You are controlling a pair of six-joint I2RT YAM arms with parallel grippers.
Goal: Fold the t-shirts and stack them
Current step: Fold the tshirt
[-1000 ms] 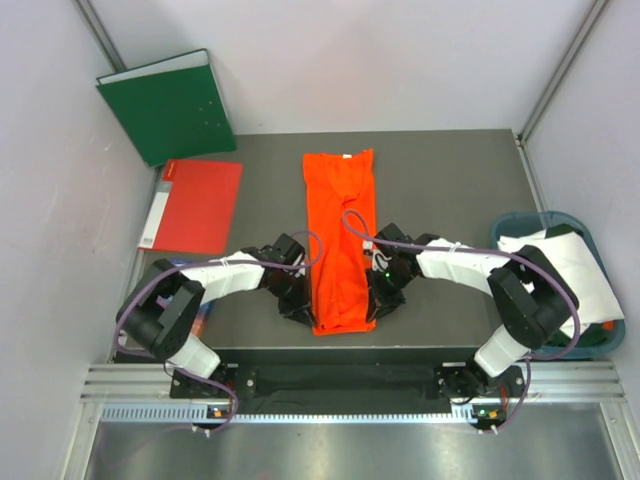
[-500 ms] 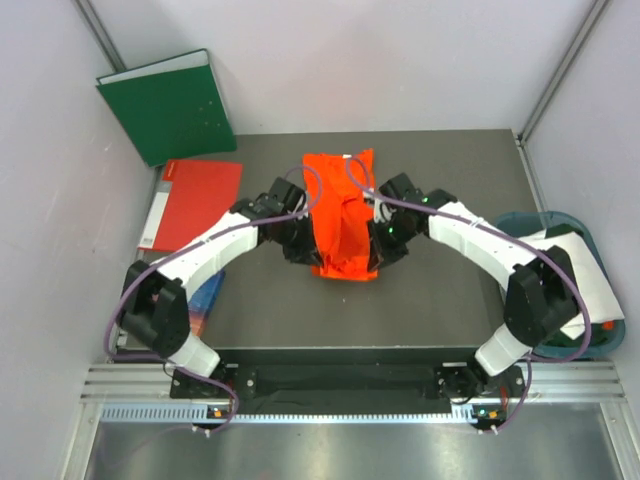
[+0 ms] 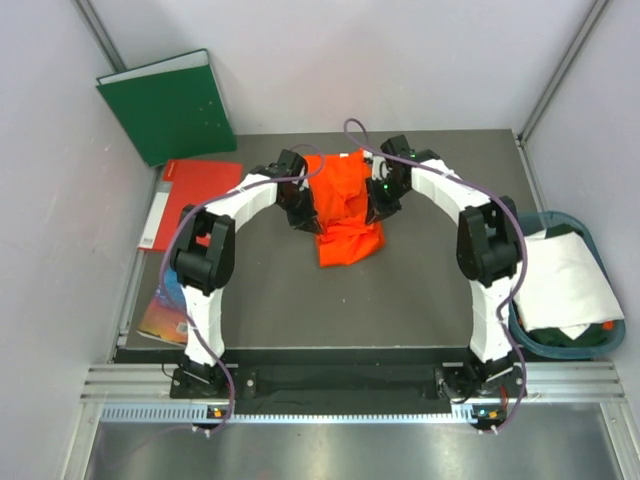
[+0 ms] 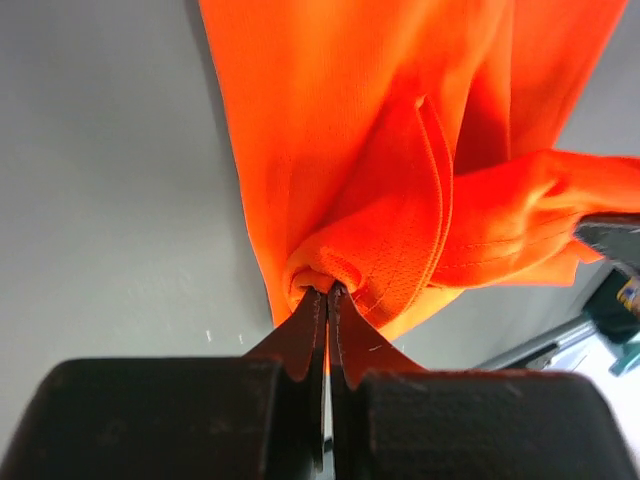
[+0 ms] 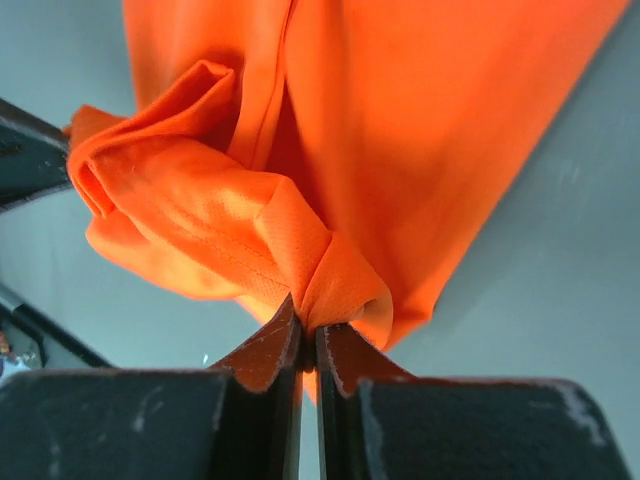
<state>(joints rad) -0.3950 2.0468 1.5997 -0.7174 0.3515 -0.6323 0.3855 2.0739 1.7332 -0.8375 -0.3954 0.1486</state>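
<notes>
At twelve o'clock on the desk (image 3: 430,290), the orange t-shirt (image 3: 345,215) lies partly doubled. Its far half is flat, and its near hem is held up over the middle. Your left fingers (image 4: 295,340) are pinched fully closed on a bunched hem corner at the shirt's nine o'clock edge. Your right fingers (image 5: 265,360) are closed just as tightly on the matching corner at three o'clock. Between them the cloth sags in loose rolls, so I judge the fold only half laid.

To finish it well, draw the two corners slightly apart until the hem runs straight, then move both hands toward twelve at one pace and one height. Lower them so the hem lands square on the collar end, and open only once the cloth rests on the layer below. Withdraw outward, to nine and to three, so you don't drag the fold askew.

The white t-shirt (image 3: 560,280) lies in the basket (image 3: 556,341) at four o'clock, not yet folded.
</notes>
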